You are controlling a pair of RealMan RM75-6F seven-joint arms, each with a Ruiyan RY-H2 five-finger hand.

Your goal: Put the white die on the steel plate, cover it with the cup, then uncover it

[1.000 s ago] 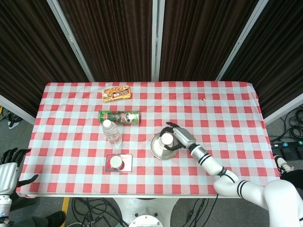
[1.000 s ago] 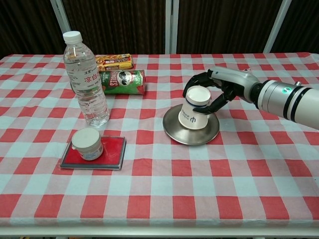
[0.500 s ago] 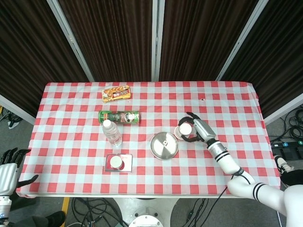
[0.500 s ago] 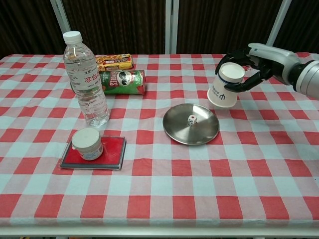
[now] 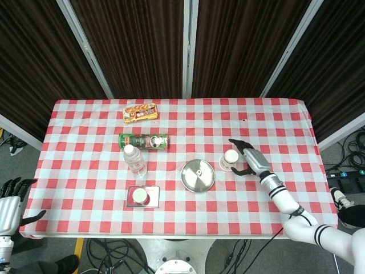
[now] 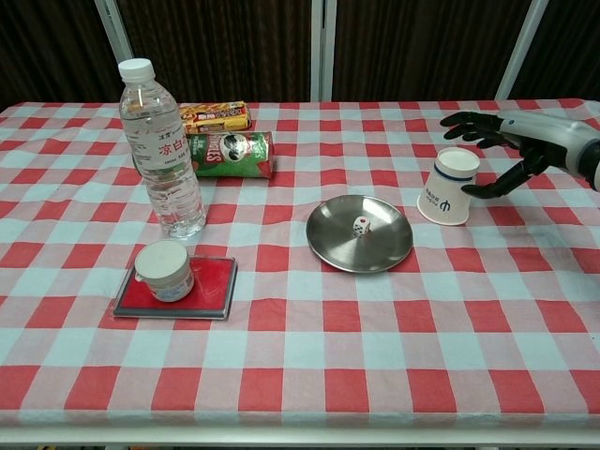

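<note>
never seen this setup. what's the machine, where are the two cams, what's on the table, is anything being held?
It is a two-armed robot with human-like hands, steered remotely by a person. The head view looks down from above; the chest view looks across the table from lower down.

On the checked tablecloth sits a steel plate with a white die on it, uncovered. To the right of the plate a paper cup stands upside down on the cloth. Further left are a water bottle, a green crisp can lying on its side, a snack box behind it, and a small white tub on a red pad.

Nothing is held. The right hand has its fingers spread beside the cup, apparently clear of it. The left hand hangs open off the table's left edge.
</note>
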